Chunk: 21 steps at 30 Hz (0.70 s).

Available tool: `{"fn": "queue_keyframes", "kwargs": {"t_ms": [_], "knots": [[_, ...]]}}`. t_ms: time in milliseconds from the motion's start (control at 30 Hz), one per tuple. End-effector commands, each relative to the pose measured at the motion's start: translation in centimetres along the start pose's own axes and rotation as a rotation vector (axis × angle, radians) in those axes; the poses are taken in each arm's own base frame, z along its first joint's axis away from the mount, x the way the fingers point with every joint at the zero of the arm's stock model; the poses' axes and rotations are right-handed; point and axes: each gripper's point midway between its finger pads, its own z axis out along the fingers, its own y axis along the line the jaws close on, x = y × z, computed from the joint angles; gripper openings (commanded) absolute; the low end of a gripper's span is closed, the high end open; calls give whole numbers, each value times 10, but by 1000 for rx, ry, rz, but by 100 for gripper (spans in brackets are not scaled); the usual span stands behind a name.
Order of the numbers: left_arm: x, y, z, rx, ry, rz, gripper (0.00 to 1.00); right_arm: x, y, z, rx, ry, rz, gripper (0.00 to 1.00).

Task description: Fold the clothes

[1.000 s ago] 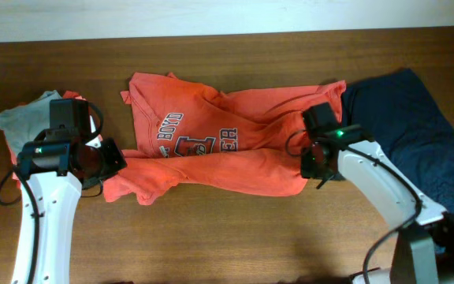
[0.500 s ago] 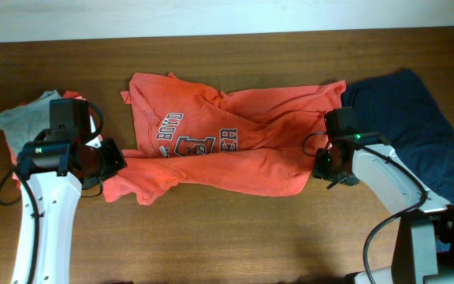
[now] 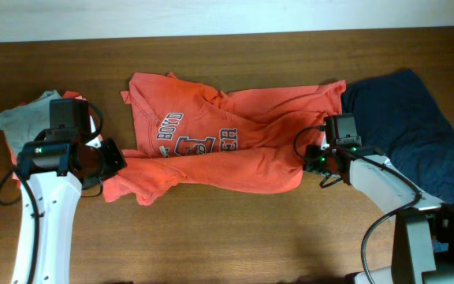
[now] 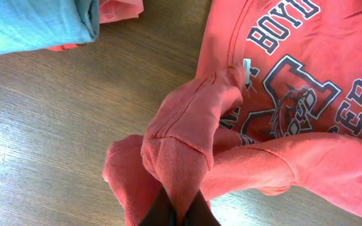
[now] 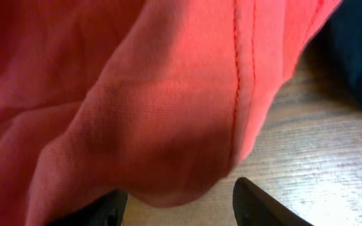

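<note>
The clothes are an orange-red T-shirt (image 3: pixel 235 162) with varsity lettering, spread crumpled across the middle of the table. My left gripper (image 3: pixel 113 161) sits at its left end, shut on a bunched fold of the shirt (image 4: pixel 181 157); the dark fingers pinch it at the bottom of the left wrist view, at my left gripper (image 4: pixel 180 212). My right gripper (image 3: pixel 312 160) is at the shirt's right edge. In the right wrist view my right gripper (image 5: pixel 178 202) stands open, with the shirt's stitched hem (image 5: pixel 237 94) sagging between the spread fingers, which do not pinch it.
A dark navy garment (image 3: pixel 416 134) lies at the right, touching the shirt's right end. A folded grey shirt (image 3: pixel 20 120) lies at the far left on other orange cloth, also seen as the grey shirt (image 4: pixel 30 25). Bare wooden table (image 3: pixel 235 229) runs along the front.
My right gripper pulled back to the right off the shirt's edge, then eased left again, and its jaws have widened. The left gripper and its hold are unchanged.
</note>
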Motion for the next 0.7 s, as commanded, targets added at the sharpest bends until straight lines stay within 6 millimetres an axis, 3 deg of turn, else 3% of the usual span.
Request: {"fn": "queue_keyframes", "kwargs": {"t_ms": [0, 200, 433, 567, 600, 667], "knots": [[-4, 4, -3, -14, -20, 9, 2, -4, 3, 2, -19, -19, -8, 59], [-4, 4, -3, -14, -20, 9, 2, -8, 4, 9, -24, -34, -11, 60], [-4, 4, -3, -14, -20, 9, 2, 2, 0, 37, -9, 17, -9, 58], [-4, 4, -3, -14, -20, 9, 2, 3, -1, 40, -7, 21, -9, 12], [-4, 4, -3, -14, -20, 9, 2, 2, -1, 38, -7, 21, -9, 5], [-4, 4, -3, -14, -20, 9, 2, 2, -1, 30, -3, 33, -26, 4]]}}
